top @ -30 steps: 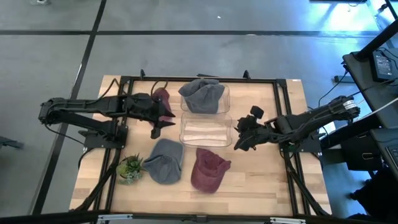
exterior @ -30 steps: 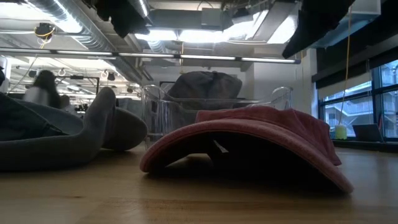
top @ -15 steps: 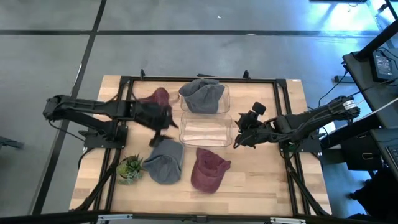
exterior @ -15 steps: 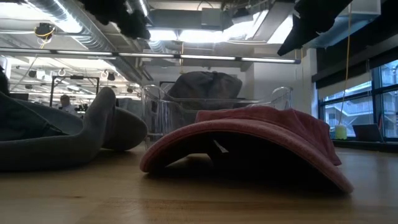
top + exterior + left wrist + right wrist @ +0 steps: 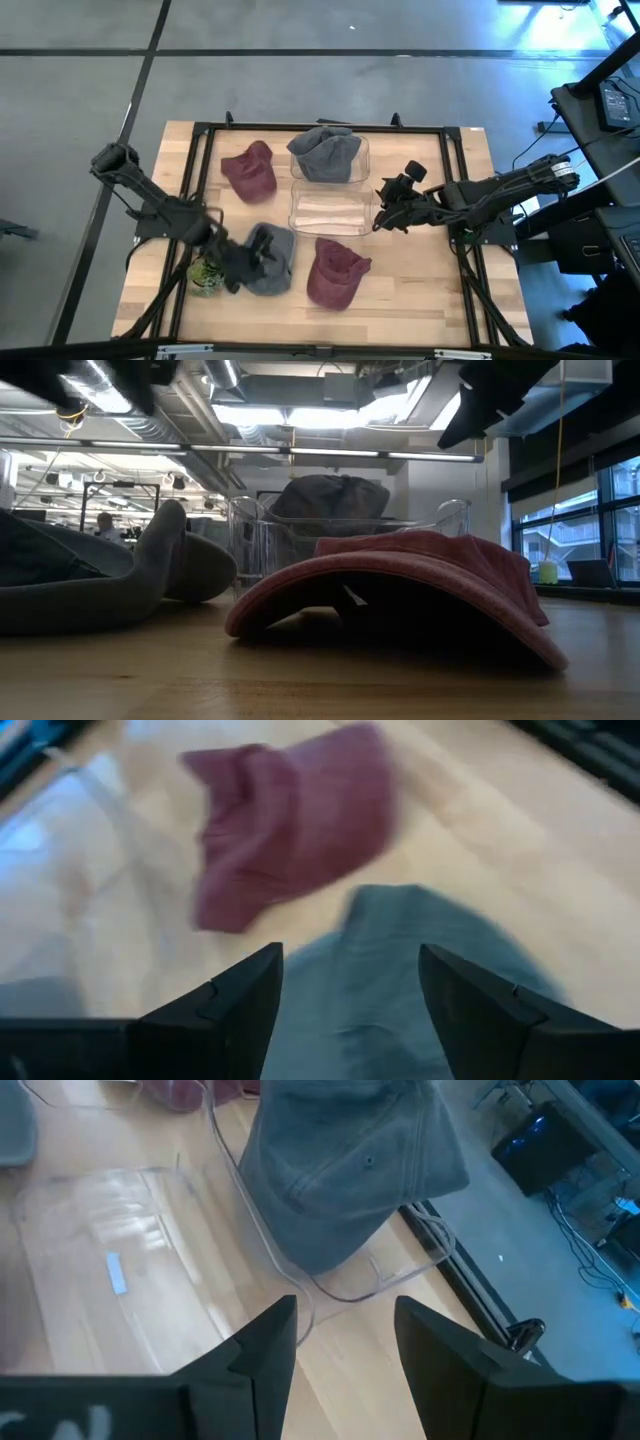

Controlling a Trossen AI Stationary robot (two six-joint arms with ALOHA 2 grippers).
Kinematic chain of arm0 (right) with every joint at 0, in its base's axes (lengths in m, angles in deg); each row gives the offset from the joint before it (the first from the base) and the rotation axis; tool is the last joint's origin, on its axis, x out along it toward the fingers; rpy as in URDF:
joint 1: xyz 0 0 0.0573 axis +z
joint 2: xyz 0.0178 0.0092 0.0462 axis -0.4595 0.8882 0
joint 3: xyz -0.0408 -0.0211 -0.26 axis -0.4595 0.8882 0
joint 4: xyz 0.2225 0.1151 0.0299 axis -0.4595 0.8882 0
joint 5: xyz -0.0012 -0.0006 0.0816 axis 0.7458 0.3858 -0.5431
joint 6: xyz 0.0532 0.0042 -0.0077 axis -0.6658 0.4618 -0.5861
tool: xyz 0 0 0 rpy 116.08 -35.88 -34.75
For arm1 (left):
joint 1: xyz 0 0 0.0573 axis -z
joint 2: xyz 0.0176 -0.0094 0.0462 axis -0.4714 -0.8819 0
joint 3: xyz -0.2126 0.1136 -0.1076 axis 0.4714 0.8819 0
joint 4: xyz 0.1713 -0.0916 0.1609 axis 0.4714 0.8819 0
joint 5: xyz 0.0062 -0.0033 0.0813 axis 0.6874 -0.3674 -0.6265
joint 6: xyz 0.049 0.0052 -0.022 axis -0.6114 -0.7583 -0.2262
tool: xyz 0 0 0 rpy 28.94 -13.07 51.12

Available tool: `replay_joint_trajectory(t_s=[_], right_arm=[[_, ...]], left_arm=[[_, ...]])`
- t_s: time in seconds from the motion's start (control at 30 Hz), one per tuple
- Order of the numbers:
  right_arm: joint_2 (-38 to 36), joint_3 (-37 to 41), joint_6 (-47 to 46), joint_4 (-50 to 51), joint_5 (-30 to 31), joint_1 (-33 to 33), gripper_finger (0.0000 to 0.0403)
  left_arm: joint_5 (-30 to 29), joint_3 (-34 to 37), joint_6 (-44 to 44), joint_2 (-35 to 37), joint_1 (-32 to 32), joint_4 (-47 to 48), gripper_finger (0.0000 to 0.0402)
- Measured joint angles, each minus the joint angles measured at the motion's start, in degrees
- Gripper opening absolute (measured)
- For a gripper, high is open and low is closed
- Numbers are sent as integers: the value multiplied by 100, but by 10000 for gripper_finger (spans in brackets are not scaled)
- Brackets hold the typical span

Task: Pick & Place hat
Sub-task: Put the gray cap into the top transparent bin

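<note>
High view showed four hats on the wooden desk (image 5: 430, 290): a grey-blue hat (image 5: 272, 262) in the lower middle-left of the frame, a maroon hat (image 5: 335, 272) just to its right, a second maroon hat (image 5: 250, 171) in the upper left of the desk, and a dark grey hat (image 5: 326, 153) sitting in the upper of two clear plastic bins (image 5: 355, 170). The lower clear bin (image 5: 330, 212), directly below the first, held no hat. The left gripper (image 5: 243, 262) was over the left edge of the grey-blue hat, its arm reaching in from the left side of the frame, and a small green plant (image 5: 207, 272) stood just left of it. In the left wrist view the jaws stood apart with nothing between them, the grey-blue hat (image 5: 400, 970) lying under the gap and a maroon hat (image 5: 290, 830) beyond it. The right gripper (image 5: 388, 208) was at the right edge of the lower bin, right of centre in the frame; in the right wrist view its jaws were parted and empty, facing the dark grey hat (image 5: 350, 1160) in its bin (image 5: 340, 1285). In the low view the maroon hat (image 5: 400, 590) filled the centre, with the grey-blue hat (image 5: 90, 580) at left.
</note>
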Motion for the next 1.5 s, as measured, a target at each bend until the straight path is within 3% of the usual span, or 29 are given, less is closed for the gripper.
replay_joint_trajectory(t_s=[0.17,0.4,0.7,0.93,1.13,1.4,1.5], right_arm=[[0,0,-158,-60,-9,4,169],[0,0,-441,-62,-117,4,169],[2,0,-639,-72,-180,4,169],[2,0,-738,-84,-502,4,169],[2,0,-736,-91,-578,9,169],[2,0,-732,-263,-723,9,169],[2,0,-589,-548,-1159,9,169]], left_arm=[[-228,-2,427,-486,742,-79,230],[-396,-4,1160,-1196,1281,-55,230],[-299,-4,1820,-1839,1461,-35,230],[-296,-4,1935,-2162,1456,538,225],[-294,-9,1931,-2220,1454,688,161],[-360,-61,1924,-2220,1228,817,15],[-336,-363,1963,-2151,1081,1237,7]])
